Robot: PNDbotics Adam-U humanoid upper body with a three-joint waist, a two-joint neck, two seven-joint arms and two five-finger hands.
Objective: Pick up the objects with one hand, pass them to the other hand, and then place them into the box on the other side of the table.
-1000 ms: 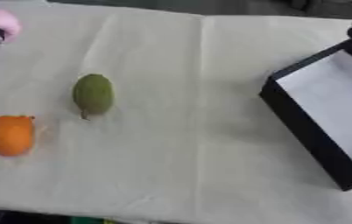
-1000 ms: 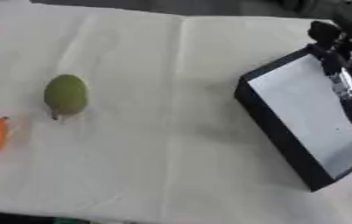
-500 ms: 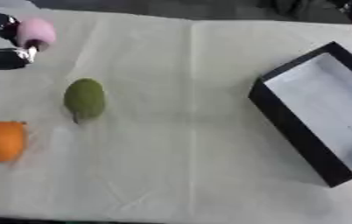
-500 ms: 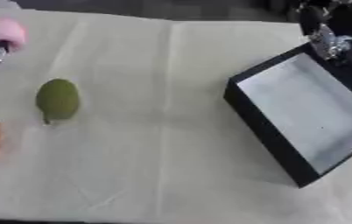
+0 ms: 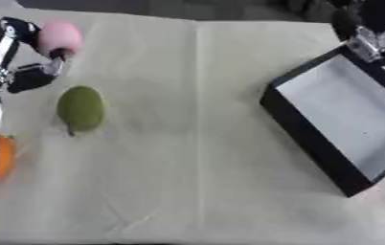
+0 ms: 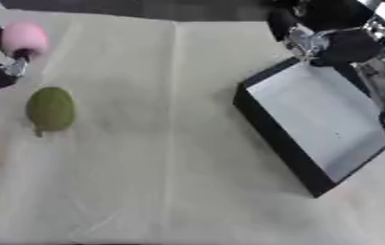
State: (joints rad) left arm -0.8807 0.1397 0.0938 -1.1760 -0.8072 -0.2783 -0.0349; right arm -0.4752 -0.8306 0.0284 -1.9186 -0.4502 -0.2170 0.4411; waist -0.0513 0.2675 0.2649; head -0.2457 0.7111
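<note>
A pink rounded object (image 5: pixel 59 37) is held above the table's far left corner, with my left hand (image 5: pixel 30 72) shut on it, one finger at its left side and another under it. My left arm runs down the left edge and hides part of an orange (image 5: pixel 4 157). A green oval fruit (image 5: pixel 80 108) lies on the cloth below the pink object, apart from the hand. A black box (image 6: pixel 273 130) with a pale bottom lies askew at the right. My right hand (image 6: pixel 334 33) hovers over the box's far corner, open.
A cream cloth (image 5: pixel 196 158) with a crease down its middle covers the table. Dark shapes line the far edge beyond it. Open cloth lies between the green fruit and the box.
The whole picture has shifted, so the camera moved. Relative to the green fruit, my left hand with the pink object has come rightward. My right hand has shifted from over the box toward its far corner.
</note>
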